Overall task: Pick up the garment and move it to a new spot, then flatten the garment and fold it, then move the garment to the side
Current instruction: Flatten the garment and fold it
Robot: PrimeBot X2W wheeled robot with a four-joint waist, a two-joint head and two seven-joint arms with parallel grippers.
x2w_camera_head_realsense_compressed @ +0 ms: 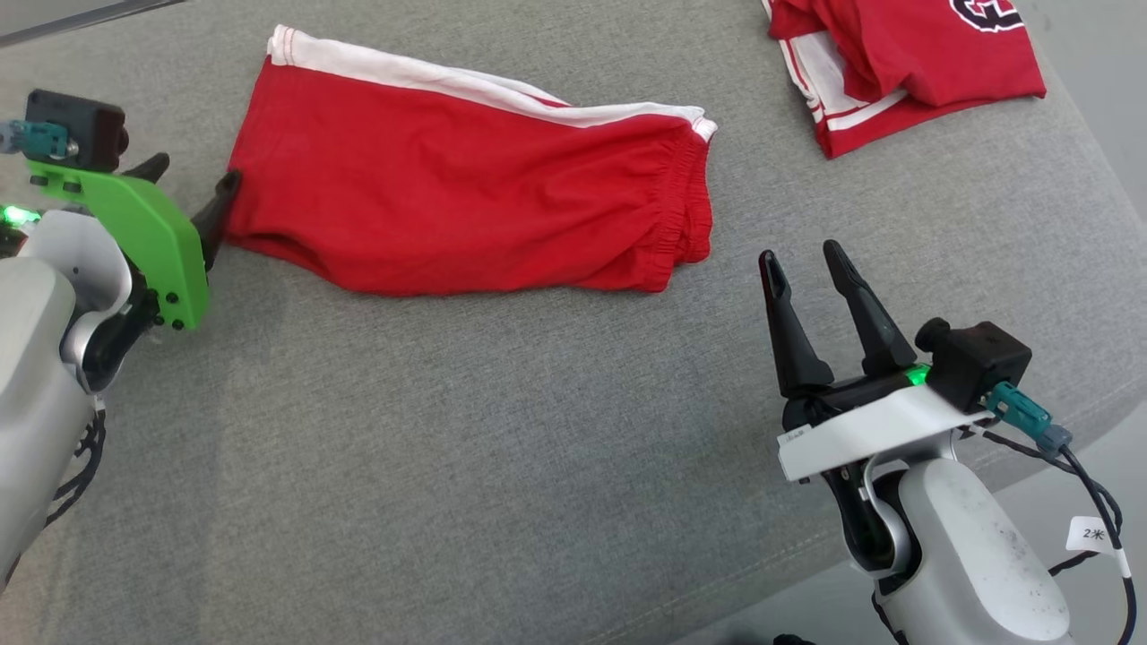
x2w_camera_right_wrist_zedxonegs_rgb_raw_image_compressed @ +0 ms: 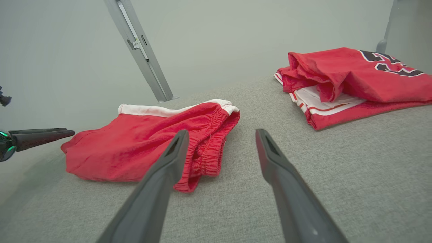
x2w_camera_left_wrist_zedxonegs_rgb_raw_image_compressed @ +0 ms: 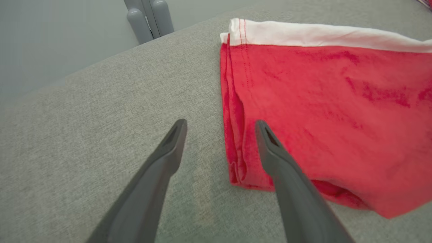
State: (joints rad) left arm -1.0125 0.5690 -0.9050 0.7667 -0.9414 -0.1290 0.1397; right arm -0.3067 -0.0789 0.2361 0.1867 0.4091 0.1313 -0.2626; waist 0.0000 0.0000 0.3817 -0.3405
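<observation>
The red shorts point(x2w_camera_head_realsense_compressed: 466, 202) (white side stripe, gathered waistband) lay folded flat on the grey cushion point(x2w_camera_head_realsense_compressed: 448, 448). The left gripper point(x2w_camera_head_realsense_compressed: 197, 172), fingers spread, hung at their hem corner. The right gripper point(x2w_camera_head_realsense_compressed: 801, 253), likewise spread and empty, stood near the waistband.

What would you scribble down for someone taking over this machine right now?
Left pincer: open, holding nothing, at the hem end of the red cloth shorts with a white side stripe.
Right pincer: open, empty, apart from the waistband end.
Shorts lie flat, apparently folded in half, on the grey fabric surface; a folded red jersey sits at the far right.
To do: probably moving the shorts aside.
</observation>
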